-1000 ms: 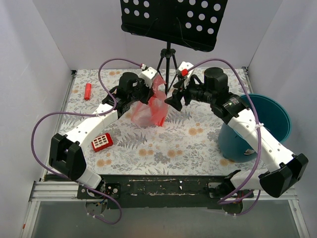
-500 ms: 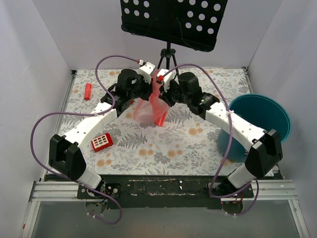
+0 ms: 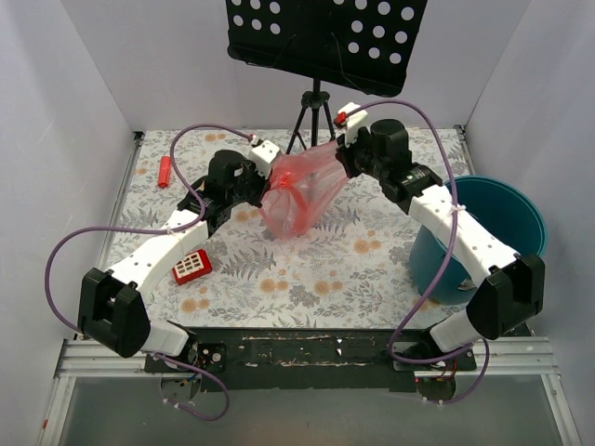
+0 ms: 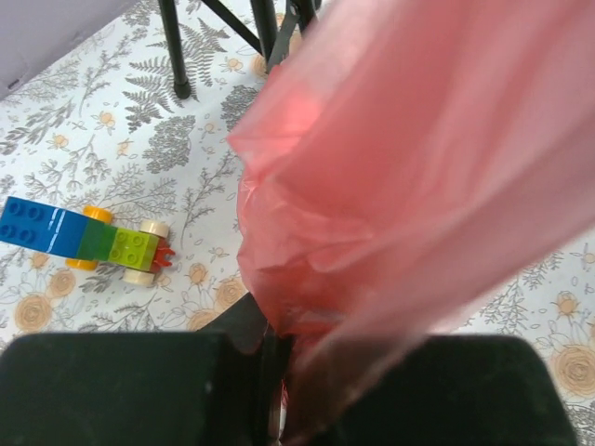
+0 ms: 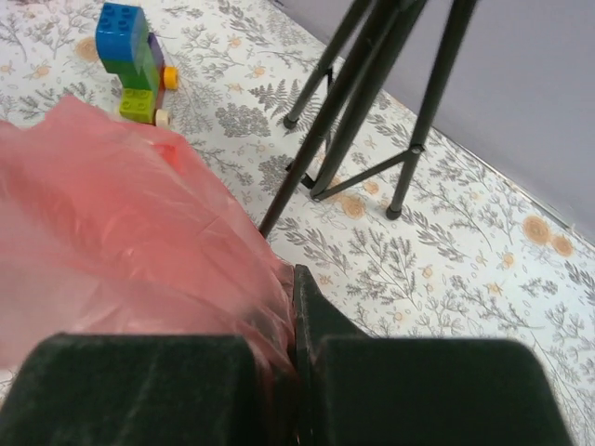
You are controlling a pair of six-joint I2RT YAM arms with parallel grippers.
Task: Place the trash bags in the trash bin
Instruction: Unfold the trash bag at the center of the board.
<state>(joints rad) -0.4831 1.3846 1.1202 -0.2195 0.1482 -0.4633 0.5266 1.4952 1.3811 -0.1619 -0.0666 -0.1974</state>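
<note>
The trash bag point(image 3: 299, 193), thin red-pink film, hangs stretched above the middle of the table between my two grippers. My left gripper point(image 3: 268, 182) is shut on its left edge, and my right gripper point(image 3: 340, 160) is shut on its right edge. In the left wrist view the bag point(image 4: 418, 158) fills the right side and runs down into the shut gripper point(image 4: 274, 346). In the right wrist view the bag point(image 5: 121, 242) bunches into the shut gripper point(image 5: 296, 311). The teal trash bin point(image 3: 507, 219) stands at the table's right edge, partly behind my right arm.
A red block with white squares point(image 3: 191, 268) lies near my left arm. A small red cylinder point(image 3: 165, 171) lies at the far left. A black tripod point(image 3: 316, 107) carrying a perforated stand point(image 3: 325, 32) rises behind the bag. A toy block car point(image 4: 84, 243) sits on the floral mat.
My right gripper, open and apart from the bag a second ago, moved in and shut on it. Both grippers then drew apart, spreading the bag wide between them.
</note>
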